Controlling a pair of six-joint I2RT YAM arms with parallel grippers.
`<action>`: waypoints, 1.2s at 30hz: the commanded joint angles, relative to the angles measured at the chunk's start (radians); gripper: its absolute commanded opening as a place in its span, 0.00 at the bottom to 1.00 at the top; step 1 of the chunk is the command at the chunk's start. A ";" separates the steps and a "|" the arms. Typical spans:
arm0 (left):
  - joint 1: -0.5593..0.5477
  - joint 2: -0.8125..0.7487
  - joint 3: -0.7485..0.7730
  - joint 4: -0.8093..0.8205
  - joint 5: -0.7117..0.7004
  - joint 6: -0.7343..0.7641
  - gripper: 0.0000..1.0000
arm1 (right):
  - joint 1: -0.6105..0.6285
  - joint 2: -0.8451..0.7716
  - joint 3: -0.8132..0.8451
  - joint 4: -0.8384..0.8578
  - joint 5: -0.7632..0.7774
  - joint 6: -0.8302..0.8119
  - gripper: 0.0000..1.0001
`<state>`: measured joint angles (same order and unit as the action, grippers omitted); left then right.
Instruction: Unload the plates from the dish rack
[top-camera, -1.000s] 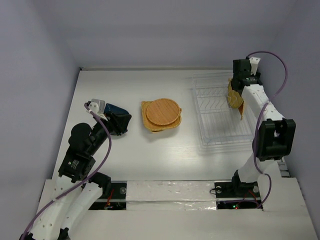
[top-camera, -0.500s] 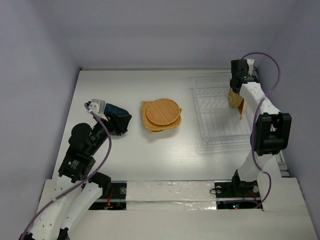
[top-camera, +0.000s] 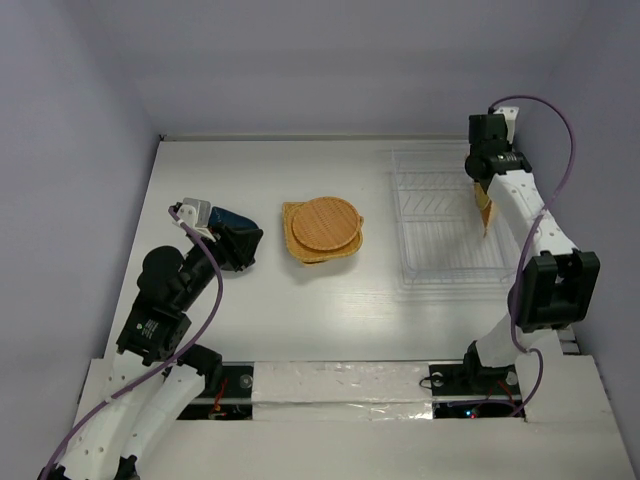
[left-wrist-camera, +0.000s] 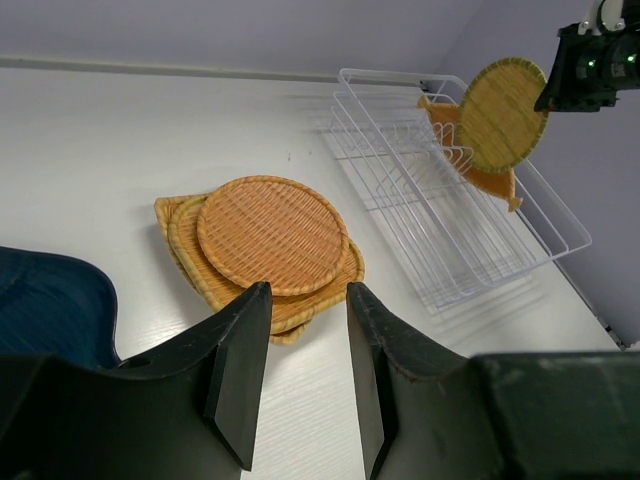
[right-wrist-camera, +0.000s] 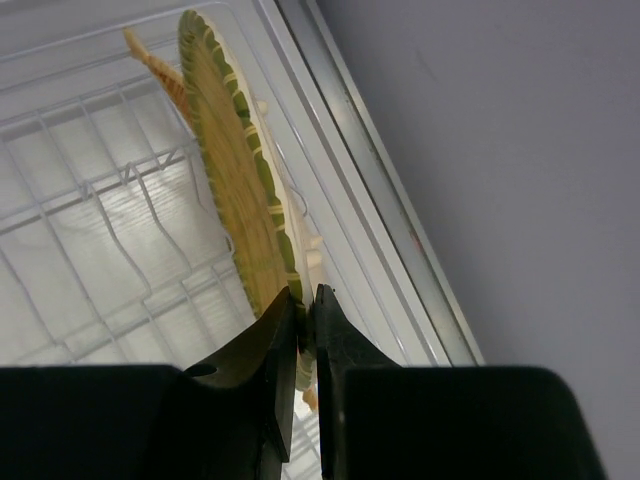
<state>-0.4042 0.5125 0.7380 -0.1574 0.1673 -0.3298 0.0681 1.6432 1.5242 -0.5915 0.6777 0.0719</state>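
**A:** What is the biggest thing ahead of the arms?

**B:** The table (top-camera: 260, 170), white and smooth. Next is the rack (top-camera: 450, 235), a pale rectangle of thin ribs. Its long side runs away from the arm bases, and it lies under the right gripper (right-wrist-camera: 305, 298).

**A:** And ahead of the left gripper (left-wrist-camera: 306, 295)?

**B:** The stack (left-wrist-camera: 265, 245) lies flat just beyond its fingertips. The plates are orange and woven, with a round one on top and a squarish one with rounded corners at the bottom. The rack is farther ahead and off to the right.

**A:** What does the right gripper have?

**B:** Its jaws are pinched tight on the rim of the round plate (left-wrist-camera: 503, 115). That plate is thin and woven, tan with a greenish, ribbed edge. It stands on edge and hangs down from the fingertips over the rack's far right part. Its flat face is turned toward the stack. From the wrist it shows almost edge-on, running straight away from the fingers.

**A:** Is anything else in the rack?

**B:** A second plate (left-wrist-camera: 492, 182), orange with pointed corners. It is tilted, just below and behind the held one. I cannot tell if the two touch.

**A:** And the smallest?

**B:** The blue plate (left-wrist-camera: 50, 310), dark and finely woven. It lies just left of the left gripper, cut off by the picture's edge.

**A:** How does the left gripper stand?

**B:** Its jaws are spread, with nothing between them.
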 joint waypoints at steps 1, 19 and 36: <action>-0.004 -0.008 0.001 0.035 -0.005 0.005 0.33 | 0.047 -0.098 0.040 0.064 0.069 -0.006 0.00; 0.005 0.000 0.001 0.036 0.000 0.005 0.33 | 0.193 -0.279 0.024 0.025 0.022 0.055 0.00; 0.024 0.003 -0.002 0.032 -0.026 0.000 0.00 | 0.352 -0.146 -0.174 0.490 -1.015 0.503 0.00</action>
<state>-0.3843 0.5133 0.7380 -0.1581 0.1562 -0.3298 0.4076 1.4456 1.3632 -0.3019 -0.1410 0.4515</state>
